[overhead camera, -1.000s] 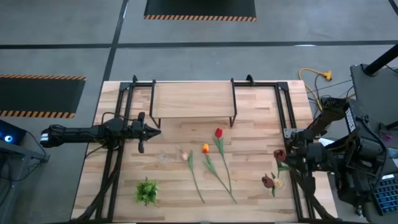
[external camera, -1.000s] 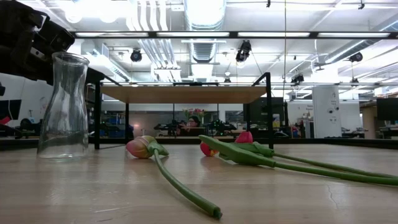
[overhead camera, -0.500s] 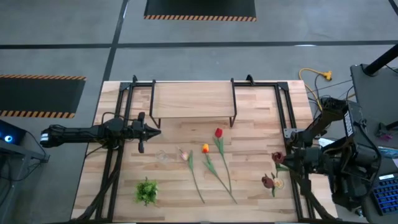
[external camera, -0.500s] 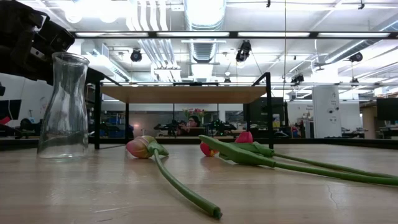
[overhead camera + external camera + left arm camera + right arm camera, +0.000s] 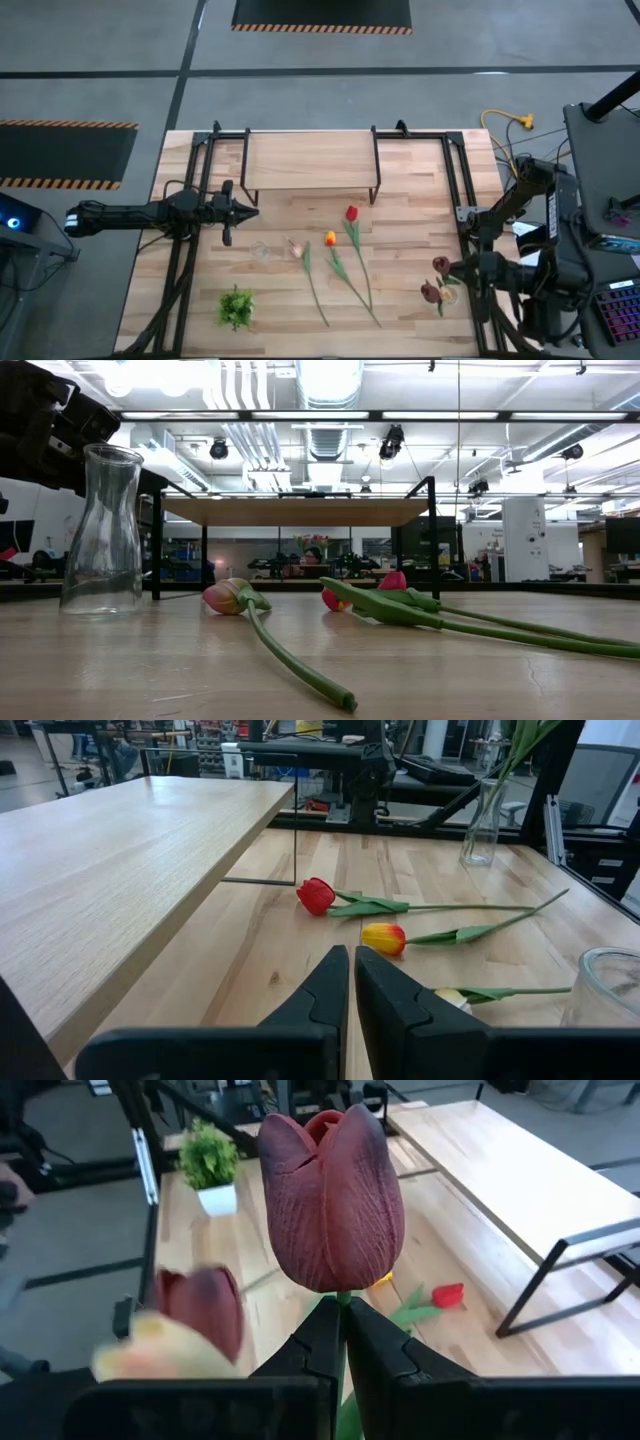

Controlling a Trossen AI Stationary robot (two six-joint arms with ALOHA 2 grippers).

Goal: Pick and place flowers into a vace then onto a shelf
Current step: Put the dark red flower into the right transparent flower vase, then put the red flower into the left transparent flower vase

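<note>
— What's in your vase [image 5: 100,530]?

— Nothing; it stands bare on the table [image 5: 400,215] near the left tool [image 5: 243,209], whose fingers are clenched together on nothing, in front of the shelf [image 5: 310,160].

— And your right tool [image 5: 342,1342]?

— It's pinching a maroon tulip [image 5: 331,1200] by the stem, raised at the table's right edge. Three of your other flowers [image 5: 340,265] lie mid-table; two stand in a second vase.

Bright, even overhead ceiling lights [image 5: 330,380] glare in the low view; near blooms blur.
</note>
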